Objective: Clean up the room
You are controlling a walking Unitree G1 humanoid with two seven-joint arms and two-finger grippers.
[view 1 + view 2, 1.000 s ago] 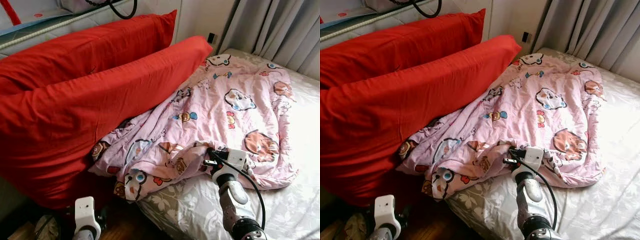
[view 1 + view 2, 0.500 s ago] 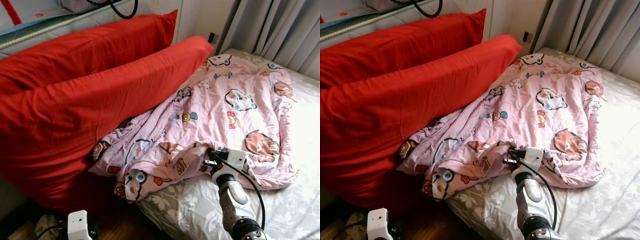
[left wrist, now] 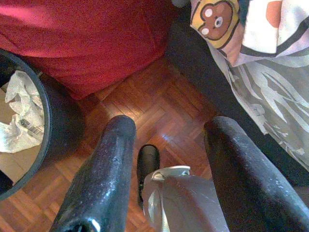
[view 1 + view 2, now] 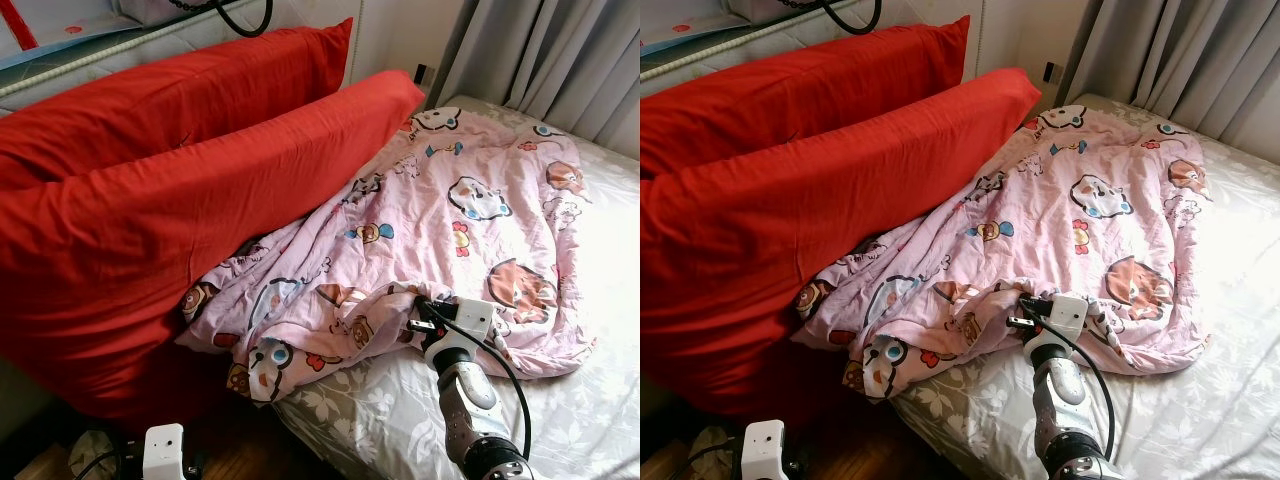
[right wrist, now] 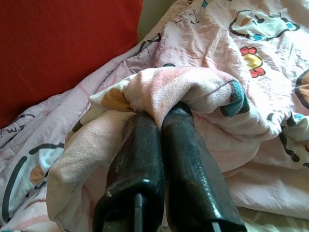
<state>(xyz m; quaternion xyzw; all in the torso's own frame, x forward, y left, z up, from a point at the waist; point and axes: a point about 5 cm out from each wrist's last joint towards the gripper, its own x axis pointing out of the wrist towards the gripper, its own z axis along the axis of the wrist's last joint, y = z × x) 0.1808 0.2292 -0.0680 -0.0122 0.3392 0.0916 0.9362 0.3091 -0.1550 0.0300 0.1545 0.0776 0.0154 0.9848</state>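
1. Right gripper [image 5: 161, 121] is pinching a fold of the pink blanket [image 4: 450, 230], fingers [image 5: 140, 159] clamped together on the cloth near its front edge.
2. Blanket is lying rumpled across the bed [image 4: 600, 400], its left side bunching up against two red pillows [image 4: 150, 210].
3. Left gripper [image 3: 166, 140] is hanging low beside the bed over the wood floor [image 3: 159, 106], fingers apart and holding nothing.
4. A dark bin [image 3: 46, 130] with crumpled paper is sitting on the floor near it.
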